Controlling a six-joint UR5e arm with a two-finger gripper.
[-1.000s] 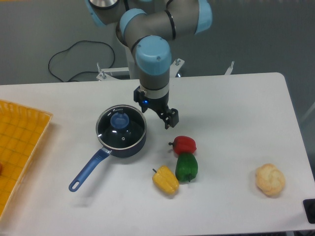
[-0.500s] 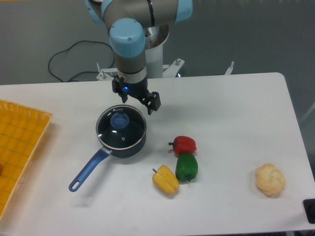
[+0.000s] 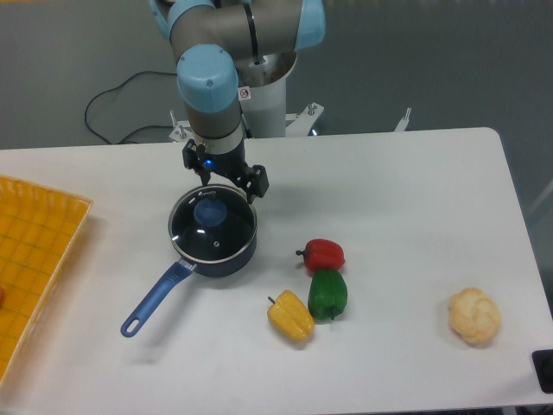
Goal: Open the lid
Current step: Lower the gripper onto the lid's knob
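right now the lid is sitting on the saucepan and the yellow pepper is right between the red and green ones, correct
Not quite. The lid does sit on the saucepan, but the camera view shows the green pepper in the middle: the red pepper lies just behind it and the yellow pepper lies at its front left.

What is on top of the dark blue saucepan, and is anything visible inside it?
The glass lid with its blue knob sits closed on the saucepan. Through the glass only a dark interior shows; reflections prevent telling whether anything lies inside. The gripper is above the far rim.
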